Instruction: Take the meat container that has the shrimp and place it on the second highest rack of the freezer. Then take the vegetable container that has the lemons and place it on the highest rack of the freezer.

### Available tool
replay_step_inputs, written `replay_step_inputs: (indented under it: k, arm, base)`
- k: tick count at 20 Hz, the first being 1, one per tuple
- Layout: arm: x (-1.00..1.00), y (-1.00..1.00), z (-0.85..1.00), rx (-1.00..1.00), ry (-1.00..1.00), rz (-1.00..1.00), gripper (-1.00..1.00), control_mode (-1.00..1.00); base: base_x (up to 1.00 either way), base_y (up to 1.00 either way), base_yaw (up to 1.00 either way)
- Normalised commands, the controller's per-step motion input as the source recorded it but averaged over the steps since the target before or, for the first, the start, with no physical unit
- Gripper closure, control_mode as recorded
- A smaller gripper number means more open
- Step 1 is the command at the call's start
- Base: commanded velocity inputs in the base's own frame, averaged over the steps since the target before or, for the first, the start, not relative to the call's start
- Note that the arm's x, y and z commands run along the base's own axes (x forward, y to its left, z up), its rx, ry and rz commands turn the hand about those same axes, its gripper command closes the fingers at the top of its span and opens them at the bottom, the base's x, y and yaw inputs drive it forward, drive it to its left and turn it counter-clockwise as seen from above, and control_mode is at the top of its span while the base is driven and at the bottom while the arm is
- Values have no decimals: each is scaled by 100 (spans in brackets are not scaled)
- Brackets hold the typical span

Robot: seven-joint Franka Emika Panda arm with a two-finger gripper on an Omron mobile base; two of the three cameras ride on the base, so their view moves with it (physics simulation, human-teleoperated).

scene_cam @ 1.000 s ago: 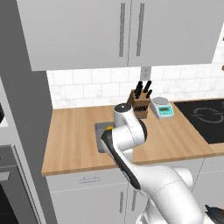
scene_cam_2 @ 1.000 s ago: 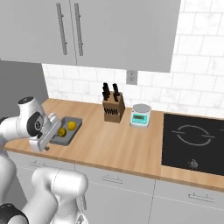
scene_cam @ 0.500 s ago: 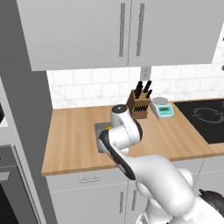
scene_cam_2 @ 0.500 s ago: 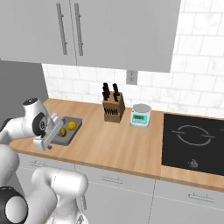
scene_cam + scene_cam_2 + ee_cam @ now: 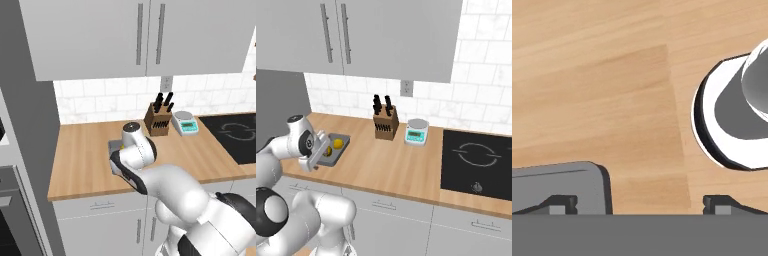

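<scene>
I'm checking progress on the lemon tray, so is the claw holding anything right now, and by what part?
Nothing is held. The claw is open over the wooden counter, one fingertip over the grey tray's corner, not gripping it.

knife block (image 5: 385, 124), kitchen scale (image 5: 416, 132), black cooktop (image 5: 476, 160), wooden counter (image 5: 386, 165)

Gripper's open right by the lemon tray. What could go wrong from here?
1. The gripper straddles only the tray corner; closing here likely misses or tips it.
2. The lemons lie loose in the tray, so a tilted lift could roll them out.
3. The knife block stands nearby; a wide swing might hit it.
</scene>
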Motion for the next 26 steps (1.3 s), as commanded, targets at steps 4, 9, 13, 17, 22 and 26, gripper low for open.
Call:
replay_step_inputs:
  k: [4,9,13,17,22,26]
  arm:
    - [18,8,-18,0,0,0,-100,-100]
    - [7,2,-21,0,1,0,-100,-100]
    - [11,0,-20,0,2,0,-100,-100]
    - [17,0,-20,0,3,0,-100,-100]
    - [20,4,-17,0,3,0,-100,-100]
    - [16,6,-19,0,2,0,-100,-100]
  base:
    - [0,0,0]
    - [0,0,0]
    - [0,0,0]
    - [0,0,0]
    - [0,0,0]
    - [0,0,0]
